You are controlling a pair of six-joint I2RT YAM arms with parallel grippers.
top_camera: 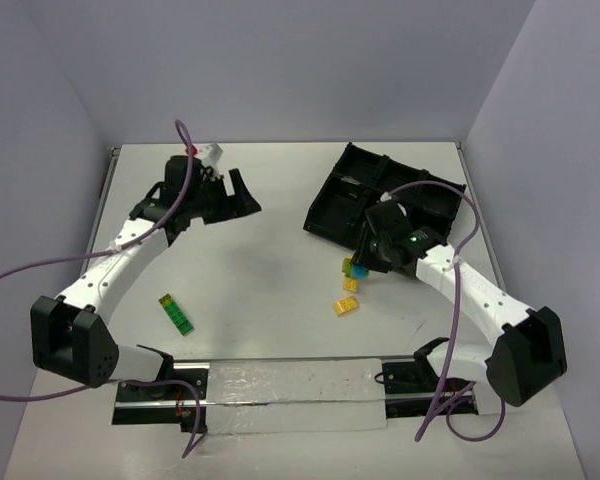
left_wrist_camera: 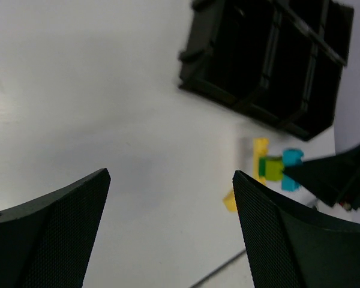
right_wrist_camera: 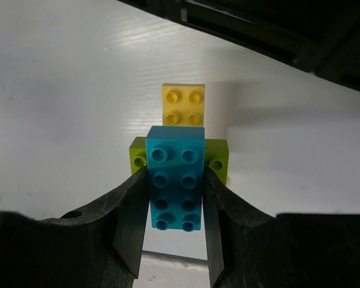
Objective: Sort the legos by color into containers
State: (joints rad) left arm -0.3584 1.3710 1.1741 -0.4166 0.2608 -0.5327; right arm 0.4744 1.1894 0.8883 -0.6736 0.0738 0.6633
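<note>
My right gripper is shut on a cyan-blue lego, its pads pressed against both long sides. That lego sits crosswise on a green lego, with a small yellow lego just beyond. From above, this cluster is held up over the table just in front of the black tray of containers. Another yellow lego lies a little nearer, and a green stack lies far left. My left gripper hangs open and empty over bare table, facing the tray.
White walls close in the table on three sides. A white strip runs along the near edge between the arm bases. Purple cables loop off both arms. The left wrist view catches the right gripper beside the lego cluster.
</note>
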